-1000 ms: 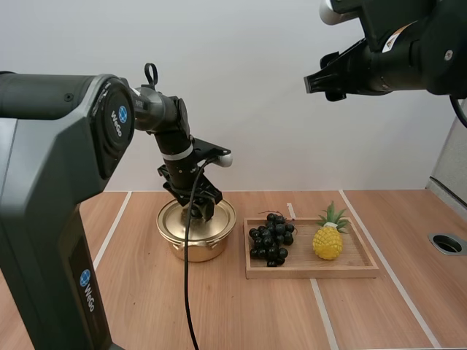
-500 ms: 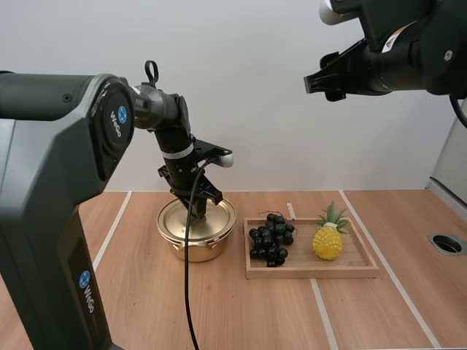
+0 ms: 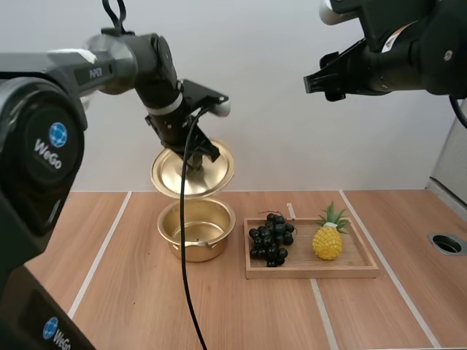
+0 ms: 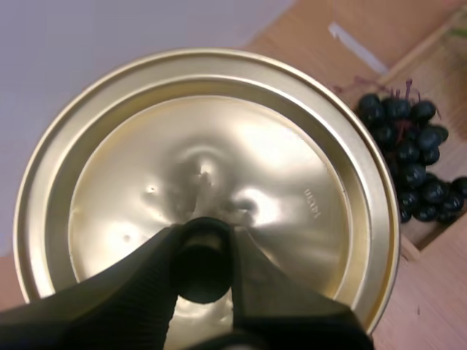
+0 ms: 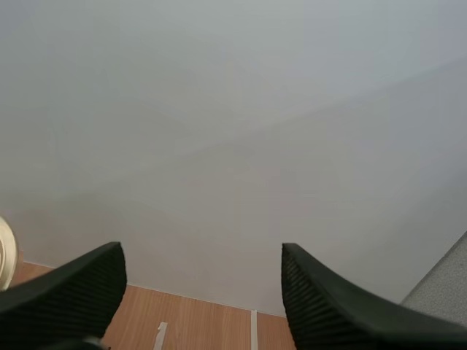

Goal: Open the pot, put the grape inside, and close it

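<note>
The golden pot point(image 3: 195, 232) stands uncovered on the table, left of the wooden tray point(image 3: 314, 270). Its golden lid point(image 3: 191, 175) hangs tilted in the air just above it. My left gripper point(image 3: 196, 162) is shut on the lid's dark knob point(image 4: 203, 251), with the lid point(image 4: 292, 168) spreading out beyond the fingertips. A bunch of dark grapes point(image 3: 271, 239) lies at the tray's left end, and the grapes point(image 4: 412, 157) show past the lid's rim. My right gripper point(image 3: 315, 82) hovers high over the table's right side, open, with nothing between its fingers point(image 5: 66, 292).
A yellow toy pineapple point(image 3: 327, 237) stands on the tray to the right of the grapes. White tape lines cross the wooden table. A round hole point(image 3: 446, 243) is set into the table's far right edge.
My left gripper closed on the lid's knob, then lifted the lid up off the pot, tilting it. The right arm has stayed still.
</note>
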